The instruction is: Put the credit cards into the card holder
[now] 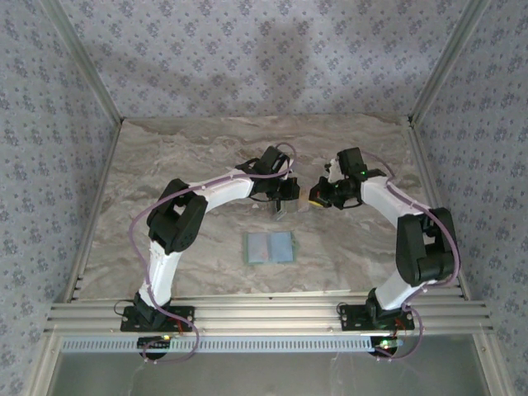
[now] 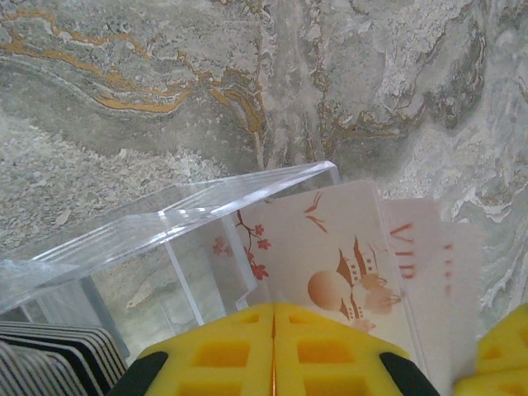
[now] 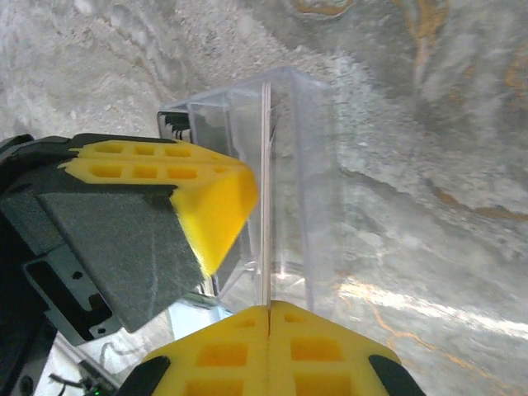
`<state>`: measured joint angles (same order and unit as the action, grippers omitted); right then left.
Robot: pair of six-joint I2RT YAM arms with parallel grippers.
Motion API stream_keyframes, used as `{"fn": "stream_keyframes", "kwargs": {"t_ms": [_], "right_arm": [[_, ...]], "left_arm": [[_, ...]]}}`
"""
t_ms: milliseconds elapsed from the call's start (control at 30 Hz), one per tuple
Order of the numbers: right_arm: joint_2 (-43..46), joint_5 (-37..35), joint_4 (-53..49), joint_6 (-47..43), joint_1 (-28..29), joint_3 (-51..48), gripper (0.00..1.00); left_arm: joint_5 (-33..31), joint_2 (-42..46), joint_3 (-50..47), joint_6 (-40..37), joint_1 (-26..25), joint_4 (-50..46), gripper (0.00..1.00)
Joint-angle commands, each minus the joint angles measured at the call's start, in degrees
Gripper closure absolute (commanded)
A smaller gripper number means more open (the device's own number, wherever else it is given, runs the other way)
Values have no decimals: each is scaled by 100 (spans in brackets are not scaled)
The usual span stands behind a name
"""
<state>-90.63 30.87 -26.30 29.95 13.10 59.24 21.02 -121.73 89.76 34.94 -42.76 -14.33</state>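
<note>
My right gripper (image 3: pixel 270 310) clamps a credit card (image 3: pixel 266 190) edge-on at the clear box (image 3: pixel 307 165); my left gripper (image 2: pixel 273 312) is clenched, possibly on nothing.

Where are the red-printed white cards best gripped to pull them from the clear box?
Take the white cards by the ends sticking out past the clear box, from the right arm's side, jaws across the flat faces. They are thin and the box walls cover the rest; the right gripper is shut there.
</note>
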Motion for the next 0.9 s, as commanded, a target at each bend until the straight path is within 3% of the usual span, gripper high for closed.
{"fn": "stream_keyframes", "kwargs": {"t_ms": [0, 433, 867], "right_arm": [[209, -386, -563, -187, -36, 191, 100], [735, -625, -686, -287, -71, 200, 100], [1458, -847, -648, -368, -106, 64, 100]], "left_arm": [[-107, -369, -107, -132, -30, -474, 92], [305, -125, -49, -147, 39, -440, 89], [790, 907, -511, -176, 201, -161, 70]]}}
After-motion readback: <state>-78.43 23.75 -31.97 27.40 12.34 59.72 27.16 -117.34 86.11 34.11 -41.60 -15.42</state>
